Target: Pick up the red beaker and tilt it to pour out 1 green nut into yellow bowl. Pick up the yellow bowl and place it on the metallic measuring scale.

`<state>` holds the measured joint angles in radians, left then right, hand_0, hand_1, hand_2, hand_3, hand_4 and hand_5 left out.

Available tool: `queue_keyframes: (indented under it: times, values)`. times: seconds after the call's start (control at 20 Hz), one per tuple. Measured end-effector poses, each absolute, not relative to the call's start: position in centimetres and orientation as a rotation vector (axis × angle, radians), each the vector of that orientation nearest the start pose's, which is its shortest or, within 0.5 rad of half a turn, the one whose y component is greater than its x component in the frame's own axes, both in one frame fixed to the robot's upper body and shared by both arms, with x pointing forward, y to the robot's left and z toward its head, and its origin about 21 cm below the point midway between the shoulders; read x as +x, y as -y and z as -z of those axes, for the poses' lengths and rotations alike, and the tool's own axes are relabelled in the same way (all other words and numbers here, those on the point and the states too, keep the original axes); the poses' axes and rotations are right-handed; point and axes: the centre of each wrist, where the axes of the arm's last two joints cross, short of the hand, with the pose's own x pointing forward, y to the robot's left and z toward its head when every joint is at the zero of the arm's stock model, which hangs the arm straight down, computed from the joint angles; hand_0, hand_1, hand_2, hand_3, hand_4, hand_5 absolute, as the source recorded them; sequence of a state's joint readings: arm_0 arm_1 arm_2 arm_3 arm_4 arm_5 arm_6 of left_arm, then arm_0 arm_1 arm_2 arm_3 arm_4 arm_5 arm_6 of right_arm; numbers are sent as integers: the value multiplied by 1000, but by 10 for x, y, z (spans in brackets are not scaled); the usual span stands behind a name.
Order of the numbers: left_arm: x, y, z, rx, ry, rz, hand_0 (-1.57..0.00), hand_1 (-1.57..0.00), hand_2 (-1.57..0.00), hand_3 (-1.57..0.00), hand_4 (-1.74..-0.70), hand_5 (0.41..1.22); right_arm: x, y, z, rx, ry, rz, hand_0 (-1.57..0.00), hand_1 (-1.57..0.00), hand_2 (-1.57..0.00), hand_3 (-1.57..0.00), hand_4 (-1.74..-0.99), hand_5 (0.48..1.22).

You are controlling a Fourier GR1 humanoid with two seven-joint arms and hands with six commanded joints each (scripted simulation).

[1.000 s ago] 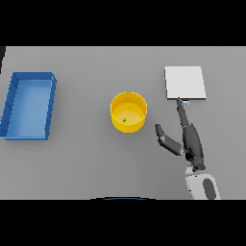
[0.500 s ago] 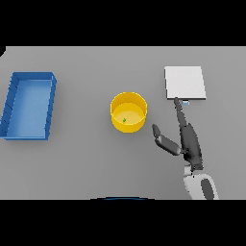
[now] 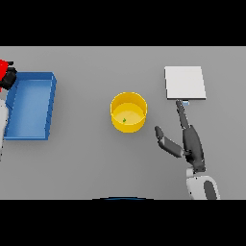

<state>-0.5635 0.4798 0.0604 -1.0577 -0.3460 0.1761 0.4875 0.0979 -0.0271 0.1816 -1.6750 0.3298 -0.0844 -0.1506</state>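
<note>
The right hand lay flat over the grey worktop, fingers straight and thumb spread wide, holding nothing. Its fingertips reached the near edge of the scale. The yellow bowl sat to its left, a little apart — a green nut inside. Far left, the left hand held the red beaker beside the blue tray.

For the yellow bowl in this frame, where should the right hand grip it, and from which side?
Probably the wall of the yellow bowl facing the right hand, approached from the bowl's right. The bowl stands upright with tall, straight sides and an open top, so thumb and fingers could wrap around the outside. The hand is open beside it, thumb already pointing toward the bowl, and the green nut stays undisturbed inside.
</note>
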Motion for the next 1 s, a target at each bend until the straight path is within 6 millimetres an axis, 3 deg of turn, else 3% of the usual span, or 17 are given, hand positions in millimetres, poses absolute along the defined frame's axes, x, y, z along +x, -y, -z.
queue_keyframes:
  times: [0.25,0.3,0.45,0.55,0.65,0.75,0.85,1.0]
  values:
    - [364,-330,-92,830,1123,195,-1571,-1571,-1571,-1559,-1713,991,224,199,1,-215,1753,-330,1,1,1,1,-1017,638]
    - [360,-333,-87,850,1109,212,-1571,-1571,-1571,-1561,-1645,941,223,196,0,-205,1760,-328,1,1,1,1,-1021,636]
    - [349,-334,-82,860,1095,258,-1571,-1543,-1501,-1470,-1275,810,218,201,1,-216,1767,-340,1,1,1,1,-1012,634]
    - [347,-333,-84,851,1090,269,-1393,-1215,-1209,-1136,-1068,749,221,201,-2,-205,1772,-328,1,1,1,1,-1007,635]
    - [343,-335,-83,837,1086,293,-965,-796,-816,-768,-958,696,223,199,-4,-200,1769,-317,1,1,1,1,-1004,635]
    - [344,-334,-80,830,1056,322,-617,-509,-522,-491,-889,666,221,199,-2,-198,1768,-327,1,1,1,1,-1008,635]
    - [345,-332,-74,832,1038,389,-395,-325,-334,-314,-836,657,222,199,-1,-205,1767,-329,1,1,1,1,-1011,639]
    - [347,-334,-72,831,1042,418,-202,-166,-170,-160,-802,652,221,195,-1,-205,1767,-338,1,1,1,1,-1015,642]
